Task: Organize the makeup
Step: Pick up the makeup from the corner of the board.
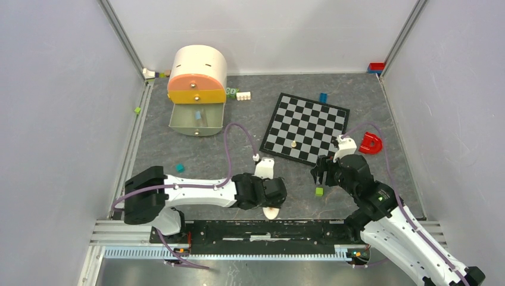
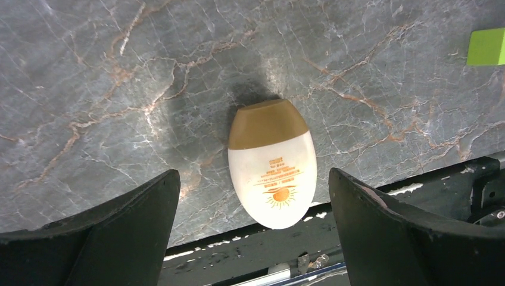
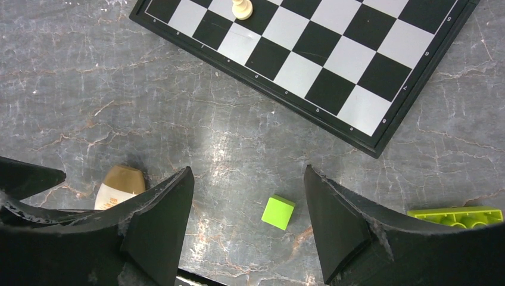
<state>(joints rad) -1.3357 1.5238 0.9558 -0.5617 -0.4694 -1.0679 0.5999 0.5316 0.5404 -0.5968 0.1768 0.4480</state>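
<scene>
- The cream oval bottle (image 2: 271, 164) lies flat at the near edge of the worktop (image 2: 89, 89). Its tan cap points far, and its rounded base appears to reach out over the black rail (image 1: 268, 229).
- The left end effector (image 2: 253, 179) hangs above it with its fingers spread wide, one on each side of the bottle and touching neither side.
- The right end effector (image 3: 247, 173) is also spread and holds nothing. It sits to the right, over a green cube (image 3: 279, 212) near the chessboard (image 3: 333, 47).
- Handling, as a judgement: this looks like a small hard-plastic bottle, so light and stiff. Its skin is glossy and likely slippery.
- The egg-shaped outline tapers both ways, so a pinch off the widest part could squirt it toward the cap or the base.
- The best hold seems to be across the widest part of the body, just on the near side of the cap seam, with the fingers square to the long axis.
- Because it lies flat, the fingers must come low to the worktop to catch the curved sides.
- A nudge toward the near side could tip it off the edge.
</scene>
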